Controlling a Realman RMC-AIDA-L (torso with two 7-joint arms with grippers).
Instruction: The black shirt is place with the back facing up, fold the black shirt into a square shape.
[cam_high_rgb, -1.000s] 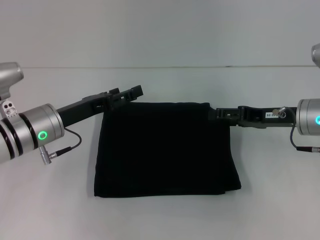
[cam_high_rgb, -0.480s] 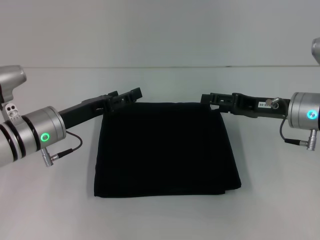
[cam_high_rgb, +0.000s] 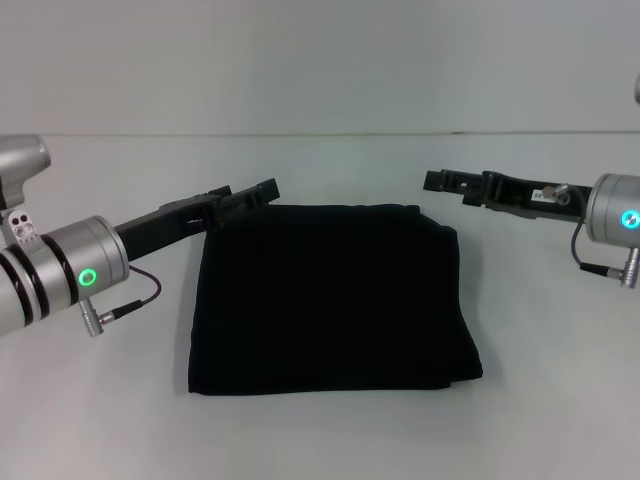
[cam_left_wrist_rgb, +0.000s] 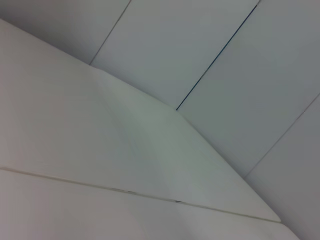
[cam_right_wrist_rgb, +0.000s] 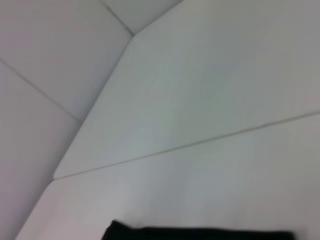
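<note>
Matte black cloth, the large plain black short-sleeved shirt (cam_high_rgb: 330, 298), lies folded into a rectangular block in the middle of the white table (cam_high_rgb: 330, 440), just in front of me. Its edges run roughly straight. The near right corner shows a small stacked step of layers. The far right corner is slightly rounded and puffed. The long axis runs left to right; it is wider than deep.

The hard black left gripper (cam_high_rgb: 262, 189) sits at the far left corner of the shirt, tip just over or touching the folded edge; I cannot tell which. The hard black right gripper (cam_high_rgb: 436, 181) hangs clear of the cloth, above and just beyond the far right corner. So the left arm is the nearer one to the shirt, and the cloth lies toward me from both tips.

I cannot tell how the jaws stand on either side; they show edge-on in the head view and not at all in the wrist views. Neither appears to be carrying cloth.

The right wrist view catches only a thin strip of the black fabric (cam_right_wrist_rgb: 200, 233) against the pale smooth tabletop. The left wrist view shows bare table and wall panels.

My judgement: folding looks essentially done; only withdrawal or a small tidy of that right corner remains.
</note>
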